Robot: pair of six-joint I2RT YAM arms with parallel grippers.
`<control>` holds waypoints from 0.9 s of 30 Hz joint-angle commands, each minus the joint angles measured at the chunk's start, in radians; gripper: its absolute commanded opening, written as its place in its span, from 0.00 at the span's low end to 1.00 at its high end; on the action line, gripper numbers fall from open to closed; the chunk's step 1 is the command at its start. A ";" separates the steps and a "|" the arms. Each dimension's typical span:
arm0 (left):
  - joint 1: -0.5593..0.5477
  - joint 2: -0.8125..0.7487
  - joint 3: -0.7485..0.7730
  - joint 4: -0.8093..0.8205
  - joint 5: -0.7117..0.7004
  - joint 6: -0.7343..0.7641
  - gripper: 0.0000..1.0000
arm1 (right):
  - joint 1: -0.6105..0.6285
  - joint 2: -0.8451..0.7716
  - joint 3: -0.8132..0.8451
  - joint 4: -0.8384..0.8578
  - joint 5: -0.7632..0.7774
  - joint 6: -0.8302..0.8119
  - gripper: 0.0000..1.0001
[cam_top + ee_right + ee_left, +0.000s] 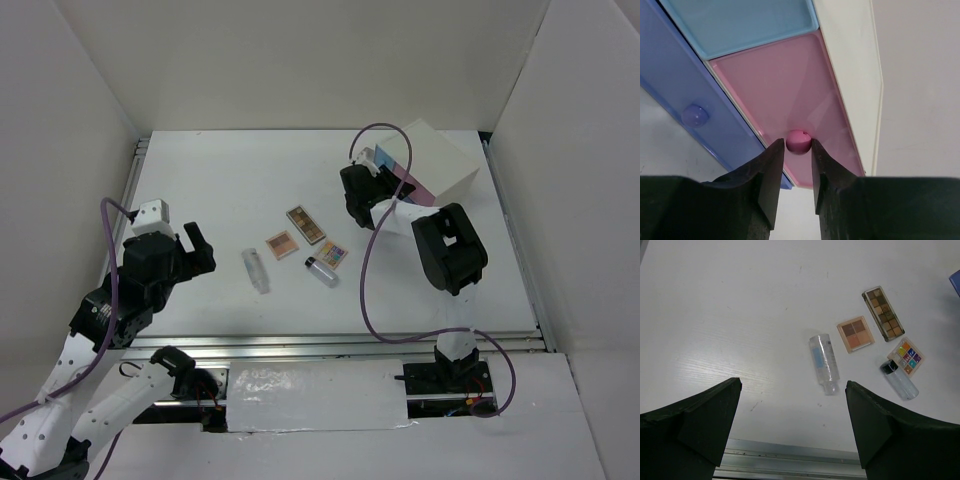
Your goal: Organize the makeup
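The right jaws are narrow, pinching the small round pink knob (798, 141) between them, I think to pull the shiny pink plastic drawer (790, 85) open. The left jaws are wide, holding nothing.

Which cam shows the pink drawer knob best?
Right wrist: the pink drawer knob sits centred, close up, between the right gripper's fingers. Top external shows only a strip of the pink drawer; the gripper hides the knob. Left wrist misses it.
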 commanded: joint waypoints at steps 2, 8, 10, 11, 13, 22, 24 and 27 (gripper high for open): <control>0.003 0.003 -0.002 0.042 0.010 0.024 0.99 | -0.016 0.015 0.038 0.063 0.012 0.012 0.33; 0.003 -0.001 -0.002 0.044 0.010 0.024 0.99 | -0.015 0.007 0.037 0.075 0.020 0.012 0.20; 0.003 -0.001 -0.002 0.042 0.010 0.024 1.00 | -0.013 0.009 0.043 0.069 0.029 0.017 0.12; 0.003 -0.003 -0.002 0.042 0.009 0.024 0.99 | -0.010 0.012 0.046 0.063 0.034 0.028 0.09; 0.003 -0.004 -0.002 0.042 0.007 0.024 1.00 | 0.008 0.010 0.050 0.042 0.042 0.043 0.04; 0.003 -0.009 -0.002 0.041 0.003 0.021 0.99 | 0.100 0.009 0.058 -0.077 0.058 0.173 0.02; 0.003 -0.006 -0.002 0.041 0.003 0.021 0.99 | 0.114 0.015 0.066 -0.135 0.066 0.209 0.02; 0.003 -0.004 -0.002 0.042 0.003 0.021 0.99 | 0.143 0.024 0.086 -0.237 0.069 0.328 0.02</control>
